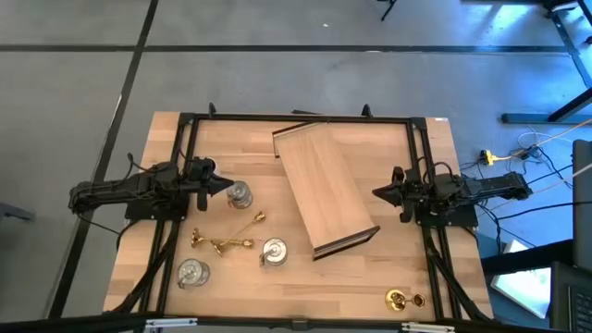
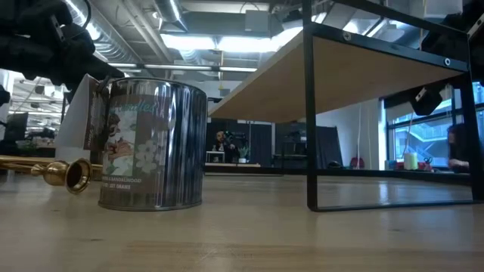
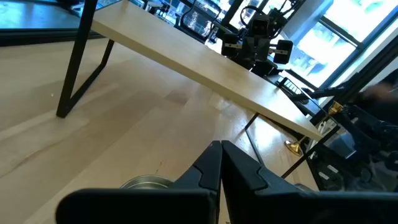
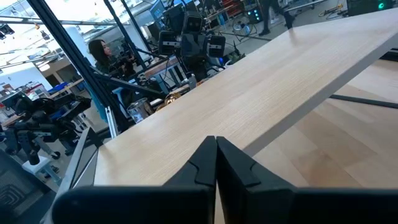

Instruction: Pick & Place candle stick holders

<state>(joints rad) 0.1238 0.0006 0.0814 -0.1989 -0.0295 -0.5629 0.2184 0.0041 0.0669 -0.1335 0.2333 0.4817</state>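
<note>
Over on the left side of the surface [image 1: 370, 277], the left hand [image 1: 225, 185] sits with its fingers pinched together on nothing, tip just beside one silvery cup [image 1: 240, 193]. Two more silvery cups [image 1: 192, 272] [image 1: 274, 251] sit nearer the front edge, with gold sticks [image 1: 231, 244] lying tipped over between them. In the middle, the long wooden board [image 1: 324, 185] stands on black legs at an angle. On the right, the right hand [image 1: 379, 192] is also closed and empty, hovering by the board's edge, and another gold holder [image 1: 403, 299] lies well apart near the front right corner.

Looks to me like nothing's been picked yet, so we're at the very start. I'd guess the next move needs the left hand to open up and drop over that nearest cup.

From the low view, one cup's [image 2: 152, 146] label has flowers and small print; I can make out "SANDALWOOD" and not much else.
</note>
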